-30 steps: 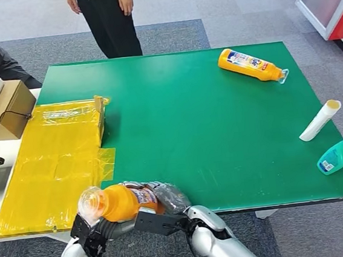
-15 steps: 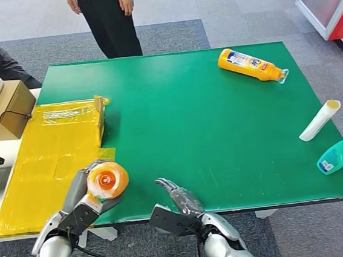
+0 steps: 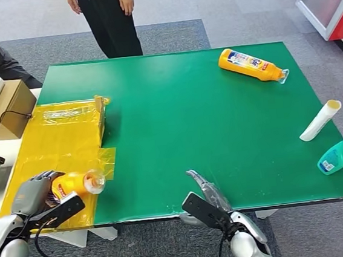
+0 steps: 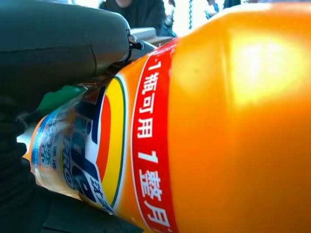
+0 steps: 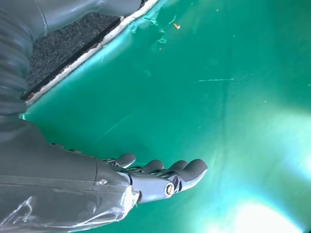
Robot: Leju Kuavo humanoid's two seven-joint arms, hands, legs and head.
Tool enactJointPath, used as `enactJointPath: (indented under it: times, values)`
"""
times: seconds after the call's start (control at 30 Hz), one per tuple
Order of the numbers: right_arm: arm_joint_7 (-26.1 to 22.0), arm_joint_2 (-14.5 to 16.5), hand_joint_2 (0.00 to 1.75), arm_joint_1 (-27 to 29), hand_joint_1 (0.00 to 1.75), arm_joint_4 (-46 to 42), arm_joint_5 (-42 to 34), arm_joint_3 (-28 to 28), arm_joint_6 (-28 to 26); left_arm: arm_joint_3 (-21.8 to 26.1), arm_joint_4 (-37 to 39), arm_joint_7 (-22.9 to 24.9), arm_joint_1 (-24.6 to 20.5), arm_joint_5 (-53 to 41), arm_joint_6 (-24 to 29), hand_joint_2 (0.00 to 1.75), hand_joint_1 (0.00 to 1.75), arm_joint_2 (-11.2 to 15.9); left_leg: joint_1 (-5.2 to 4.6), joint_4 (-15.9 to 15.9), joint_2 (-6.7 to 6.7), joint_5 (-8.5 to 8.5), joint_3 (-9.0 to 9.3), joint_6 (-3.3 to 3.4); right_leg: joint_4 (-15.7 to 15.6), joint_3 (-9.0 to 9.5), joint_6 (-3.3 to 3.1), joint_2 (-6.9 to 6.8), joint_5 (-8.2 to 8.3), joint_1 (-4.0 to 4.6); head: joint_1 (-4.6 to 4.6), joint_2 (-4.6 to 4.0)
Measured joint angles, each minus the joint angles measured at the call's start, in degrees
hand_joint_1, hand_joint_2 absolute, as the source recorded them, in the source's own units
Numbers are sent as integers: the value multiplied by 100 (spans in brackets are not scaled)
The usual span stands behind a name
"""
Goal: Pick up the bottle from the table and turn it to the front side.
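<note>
Left hand point(image 3: 34, 193) grips bottle point(image 3: 76, 183); wrist view: label point(image 4: 110, 145).

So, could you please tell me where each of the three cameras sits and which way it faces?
Head view: high on the body, looking forward and down over the green table; both arms show.
Left wrist view: behind the left hand, close on the orange bottle it holds.
Right wrist view: behind the right hand, open over the table.
Shared: head and left wrist views both show the bottle.
</note>
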Motion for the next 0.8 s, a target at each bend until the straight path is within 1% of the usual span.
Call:
enactJointPath:
  times: [0.13, 0.3, 0.37, 0.43, 0.5, 0.53, 0.67, 0.8]
  values:
    - [-61, 4, 175, -25, 0, 54, -54, -15, 50, 2, 698, -18, -469, -737, 359, 175, 175, 73, 0, 0, -1, 8, -1, -6, 0, -1, -3, 0, 7, 1, -1, 0]
    - [-152, 31, 175, -160, 0, 285, -153, 16, 94, -103, 1733, -215, -1315, -1311, 766, 175, 175, 114, 0, 0, -1, 21, -4, -10, 0, -3, -7, 0, 18, 1, -1, 0]
    - [-182, 46, 175, -209, 0, 389, -184, 42, 96, -168, 2088, -282, -1609, -1426, 887, 175, 148, 114, 0, 0, -1, 23, -4, -8, 1, -4, -7, 0, 21, 2, -1, 0]
    - [-209, 65, 175, -252, 0, 485, -206, 84, 96, -252, 2416, -337, -1877, -1501, 982, 175, 65, 100, 0, 0, -1, 25, -4, -8, 1, -5, -6, 0, 24, 1, -1, 0]
    - [-226, 79, 175, -304, 0, 587, -227, 131, 96, -339, 2720, -366, -2115, -1522, 1013, 175, 5, 63, 0, 0, -1, 25, -6, -8, 1, -5, -5, 0, 25, 1, 0, 0]
    - [-229, 86, 175, -329, 0, 636, -235, 151, 96, -375, 2866, -371, -2221, -1523, 1006, 175, 2, 36, 0, 0, -1, 25, -6, -8, 1, -5, -5, 0, 25, 1, -1, 0]
    - [-242, 103, 175, -407, 0, 804, -272, 202, 96, -491, 3447, -369, -2544, -1462, 835, 175, 0, -75, -1, 0, 0, 25, -9, -8, 1, -7, -5, 1, 25, 1, 1, 0]
    - [-261, 104, 175, -447, 0, 932, -306, 229, 96, -533, 3929, -363, -2673, -1247, 492, 175, 0, -114, 0, 0, 1, 24, -9, -8, 1, -9, -5, 4, 24, 1, 0, 0]
